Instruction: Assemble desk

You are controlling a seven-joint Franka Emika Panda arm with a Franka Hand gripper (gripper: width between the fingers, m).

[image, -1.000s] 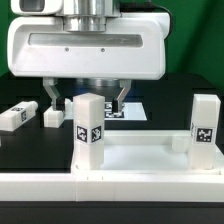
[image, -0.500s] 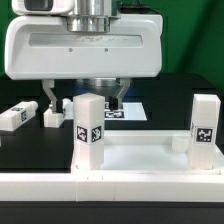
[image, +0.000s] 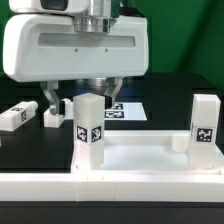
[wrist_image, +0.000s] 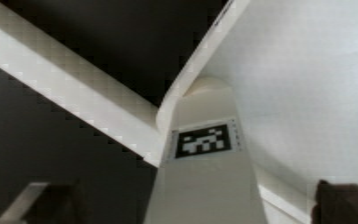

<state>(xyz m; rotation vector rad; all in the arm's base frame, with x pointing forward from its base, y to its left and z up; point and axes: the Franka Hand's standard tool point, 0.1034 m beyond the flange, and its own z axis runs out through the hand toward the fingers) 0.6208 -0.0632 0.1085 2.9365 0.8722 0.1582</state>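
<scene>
There is one desk top (image: pixel 140 158). There are four legs. Two stand upright on the top: one standing leg (image: pixel 88 130) toward the exterior view's left and a second standing leg (image: pixel 205 125) toward its right. Two lie on the counter (image: pixel 175 93): one loose leg (image: pixel 12 116) and a second loose leg (image: pixel 52 113).

The first standing leg shows two tags and the second shows one. There is one marker board (image: pixel 127 110), mostly hidden, so its tags cannot be counted.

There is one gripper (image: pixel 84 96), with two fingers (image: pixel 49 97). The wrist view shows one leg, one tag (wrist_image: pixel 202 140) and two fingertips.
</scene>
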